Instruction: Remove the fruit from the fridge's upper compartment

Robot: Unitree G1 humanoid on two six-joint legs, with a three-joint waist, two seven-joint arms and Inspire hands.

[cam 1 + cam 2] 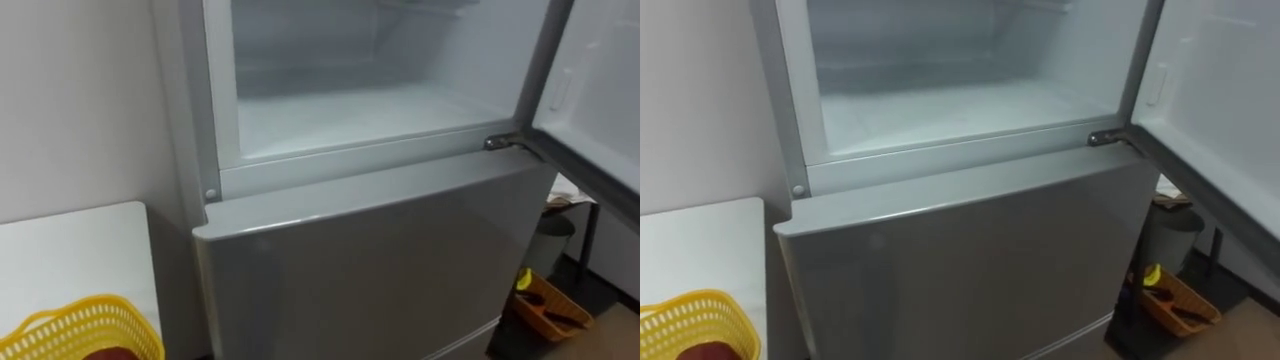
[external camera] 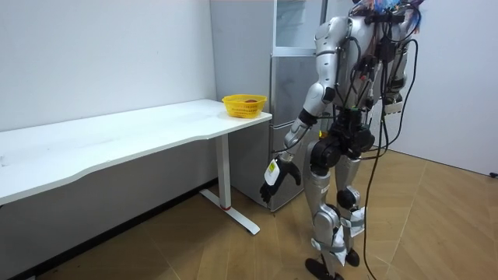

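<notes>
The fridge's upper compartment stands open, and its white floor is bare. Its door is swung out to the right. Below it the grey lower door is closed. A yellow basket sits on the white table's near corner at the lower left, with a dark red thing in it. In the room view I stand facing the fridge, the basket to my left. My left hand hangs low beside my thigh with relaxed fingers, holding nothing.
The white table runs along the wall left of the fridge. On the floor right of the fridge are a dark bin and an orange tray under the open door. Wooden floor lies behind me.
</notes>
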